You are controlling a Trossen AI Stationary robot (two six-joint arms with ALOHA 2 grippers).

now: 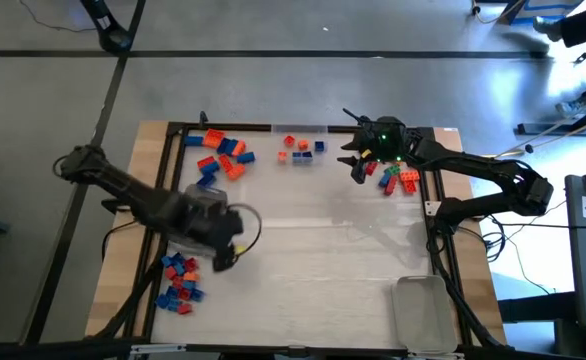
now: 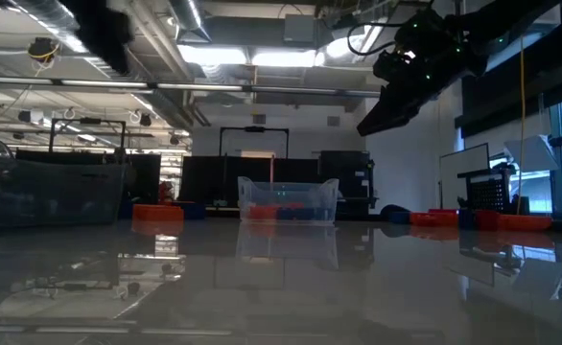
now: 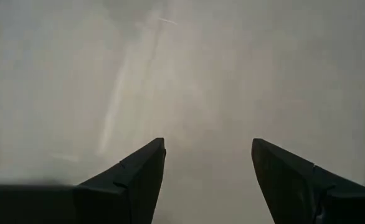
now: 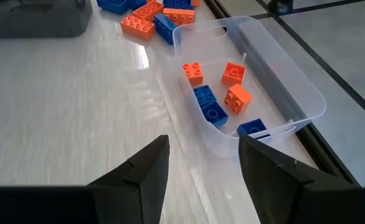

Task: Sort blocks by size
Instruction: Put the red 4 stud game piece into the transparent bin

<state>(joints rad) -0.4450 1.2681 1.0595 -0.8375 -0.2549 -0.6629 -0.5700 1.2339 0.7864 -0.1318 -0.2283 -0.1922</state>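
Orange and blue blocks (image 4: pixel 222 93) lie in the clear tray (image 4: pixel 294 87) at the worktop's far edge; loose piles sit at its corners. Right gripper (image 4: pixel 202 163), parted and empty, hovers beside the tray. Left gripper (image 3: pixel 207 163), spread and empty, hangs by the near-left pile (image 1: pixel 179 280). Step judged: between picks; next, descend on one block.

Few blocks (image 4: pixel 217 96) in tray (image 4: pixel 307 93); block pile (image 1: pixel 222 155) left of tray.

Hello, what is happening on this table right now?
Two robot arms are sorting toy blocks. The right gripper hangs open and empty by the clear tray at the far edge, which holds a few small orange and blue blocks. The left gripper, open and empty, is over bare table beside the near-left pile. Other piles wait unsorted.
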